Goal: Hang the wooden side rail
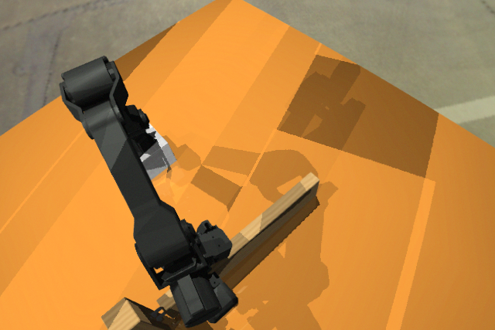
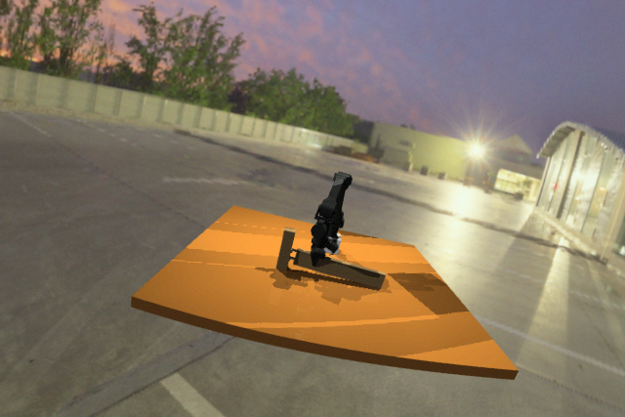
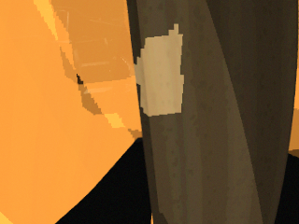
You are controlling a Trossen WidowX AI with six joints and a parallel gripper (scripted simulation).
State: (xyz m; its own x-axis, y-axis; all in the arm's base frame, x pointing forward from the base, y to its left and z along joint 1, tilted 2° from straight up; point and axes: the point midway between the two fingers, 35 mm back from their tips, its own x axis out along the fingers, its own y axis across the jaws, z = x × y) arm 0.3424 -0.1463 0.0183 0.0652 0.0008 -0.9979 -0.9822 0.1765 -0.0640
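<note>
The wooden side rail (image 1: 285,202) (image 2: 353,271) (image 3: 201,117) is tilted, its hook end raised above the table and its far end low, at or very near the tabletop. My gripper (image 1: 217,268) (image 2: 315,260) is shut on the rail near its hook end; the black fingers stand on both sides of it in the wrist view. The headboard post (image 1: 127,314) (image 2: 286,245) stands upright beside the hook end. The steel hooks (image 1: 158,312) (image 2: 293,252) span the small gap between rail and post. The pins and slot are hidden, so I cannot tell whether the hooks sit on the pins.
The orange table (image 1: 216,90) (image 2: 242,301) carries everything and is crossed by shadow bands. The arm (image 1: 128,175) (image 2: 333,200) reaches over it from its pale base (image 1: 162,158) (image 2: 333,244). The table's edges drop to the grey ground.
</note>
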